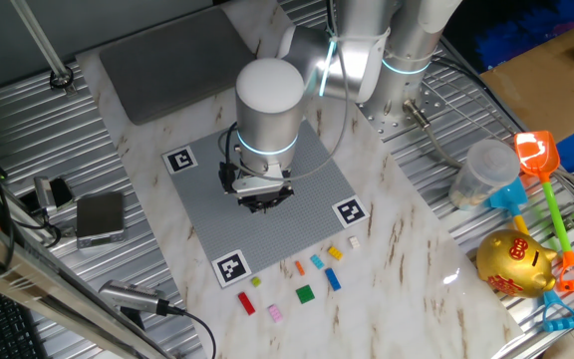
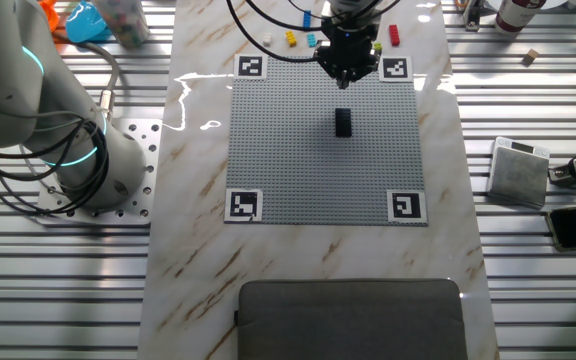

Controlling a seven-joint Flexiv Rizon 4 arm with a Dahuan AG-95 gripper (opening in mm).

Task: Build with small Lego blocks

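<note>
My gripper (image 2: 346, 72) hangs over the grey studded plate (image 2: 288, 150) near its upper edge in the other fixed view; fingers pointing down and pinched shut. A black brick (image 2: 343, 122) stands on the plate just below my fingertips, apart from them. Loose small Lego blocks (image 1: 305, 293) lie scattered on the marble table (image 1: 407, 249), bottom center of one fixed view.

I see glossy marble-patterned tabletop (image 2: 193, 250) throwing glare, flanked by ribbed bare metal (image 2: 58, 290). The grey plate (image 2: 308, 170) looks matt and finely studded, the blocks (image 1: 305, 293) look like smooth plastic. The arm (image 1: 269, 100) has a smooth satin white shell.
</note>
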